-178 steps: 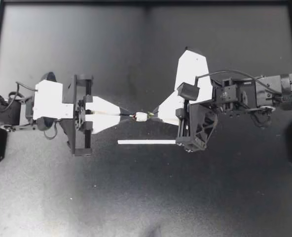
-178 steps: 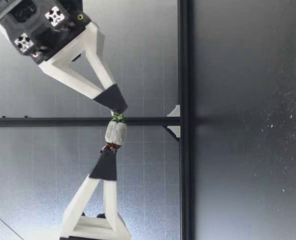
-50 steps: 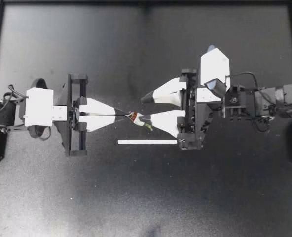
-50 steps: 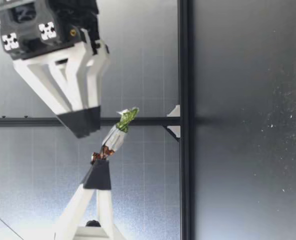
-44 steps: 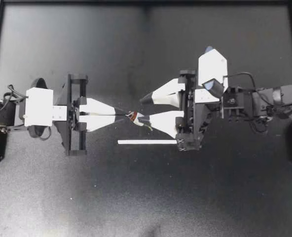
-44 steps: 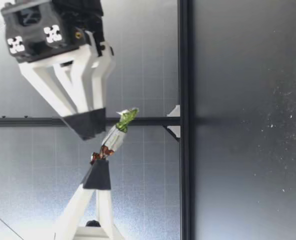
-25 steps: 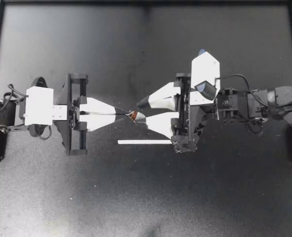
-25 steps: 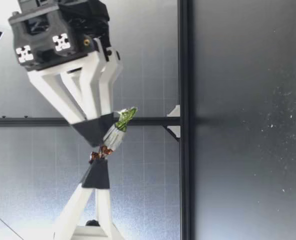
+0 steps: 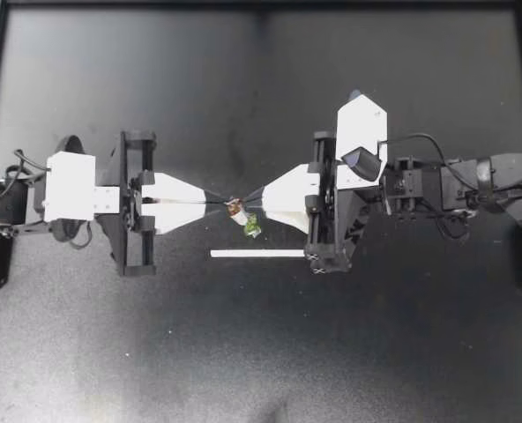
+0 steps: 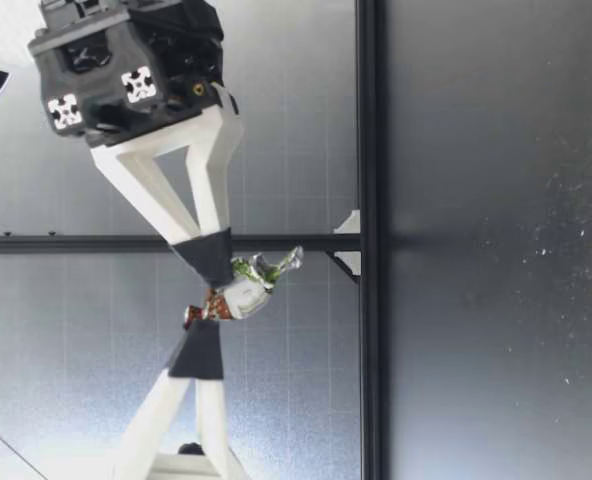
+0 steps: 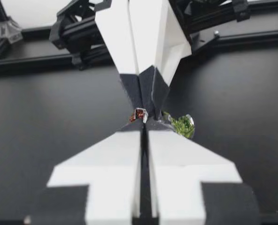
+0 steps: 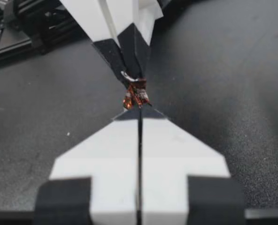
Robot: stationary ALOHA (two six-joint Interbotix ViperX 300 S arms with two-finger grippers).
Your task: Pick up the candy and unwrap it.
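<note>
Candy [image 9: 239, 211] held in the air above the table [image 9: 261, 352], between the two grippers, body sagging toward the table; its green tail [image 9: 253, 228] sticks out free, gripped by nothing. Left gripper [image 9: 219, 204] closed tight on the red-brown twisted end. Right gripper [image 9: 251, 196] also fully closed, tips hard against the candy's body just beside the left tips, and it looks to nip a fold of wrapper there rather than the tail; the low view shows the same, candy [image 10: 242, 296] hanging below both tips. Risks as I judge them: the two grips sit so near each other that a pull apart may only tear foil or slip off; the free tail leaves that twist done up; if the foil rips, the sweet may drop to the table near the white strip [image 9: 257, 254]; the tips may knock together
</note>
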